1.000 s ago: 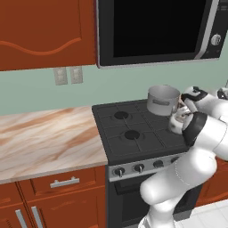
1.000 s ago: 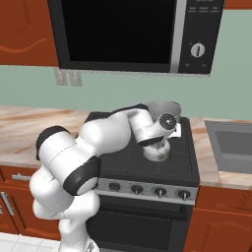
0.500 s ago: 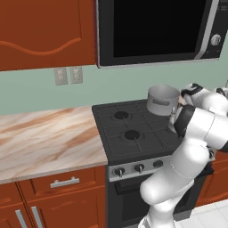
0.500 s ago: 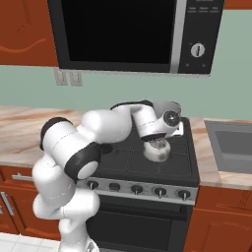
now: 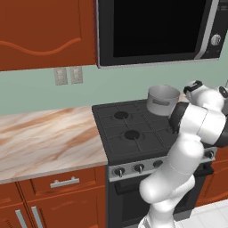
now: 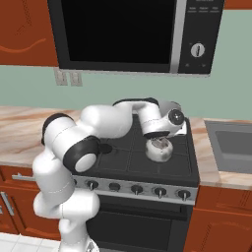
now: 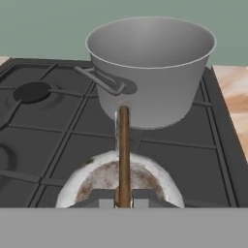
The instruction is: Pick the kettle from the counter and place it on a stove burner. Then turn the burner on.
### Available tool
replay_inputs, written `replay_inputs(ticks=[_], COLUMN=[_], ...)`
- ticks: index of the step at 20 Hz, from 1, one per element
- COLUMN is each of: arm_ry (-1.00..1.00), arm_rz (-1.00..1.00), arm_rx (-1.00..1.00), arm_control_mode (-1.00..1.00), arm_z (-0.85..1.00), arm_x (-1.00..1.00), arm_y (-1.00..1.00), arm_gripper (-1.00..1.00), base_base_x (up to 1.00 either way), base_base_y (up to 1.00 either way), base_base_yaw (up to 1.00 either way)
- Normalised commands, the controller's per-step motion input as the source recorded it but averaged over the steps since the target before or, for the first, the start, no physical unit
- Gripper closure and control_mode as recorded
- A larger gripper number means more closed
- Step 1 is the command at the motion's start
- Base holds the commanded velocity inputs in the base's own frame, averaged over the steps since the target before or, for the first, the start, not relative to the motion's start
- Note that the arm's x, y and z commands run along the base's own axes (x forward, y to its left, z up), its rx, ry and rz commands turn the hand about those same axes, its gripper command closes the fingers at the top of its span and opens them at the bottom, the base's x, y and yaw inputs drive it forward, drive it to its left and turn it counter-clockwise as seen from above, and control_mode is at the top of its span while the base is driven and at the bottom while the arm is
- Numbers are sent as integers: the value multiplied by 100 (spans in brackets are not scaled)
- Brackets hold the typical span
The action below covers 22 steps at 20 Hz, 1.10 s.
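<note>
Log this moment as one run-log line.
hand: shut on thin dark handle of small shiny silver-white kettle | kettle: over black stove, front right area | grey steel pot: behind kettle | knobs: untouched

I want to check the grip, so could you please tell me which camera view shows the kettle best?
The hand view: the kettle sits close, its handle running between the shut pincer tips, the pot behind. The right base view shows its body over the stove, under the hand. In the left base view the arm hides it.

Flanking base views (shared stove (image 5: 133,133))
</note>
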Motion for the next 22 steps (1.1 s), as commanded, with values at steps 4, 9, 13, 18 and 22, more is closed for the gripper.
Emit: replay_inputs(ticks=[4, 9, 13, 18, 22], arm_ry=[0, 0, 0, 0, 0], arm_rz=[0, 0, 0, 0, 0], arm_rx=[0, 0, 0, 0, 0], arm_control_mode=[-100, -100, -100, -100, -100], arm_z=[0, 0, 0, 2, 19], arm_x=[0, 0, 0, 0, 0], arm_y=[0, 0, 0, 0, 0], arm_gripper=[-100, -100, -100, -100, -100], base_base_x=[0, 0, 0, 0, 0], base_base_y=[0, 0, 0, 0, 0], base_base_yaw=[0, 0, 0, 0, 0])
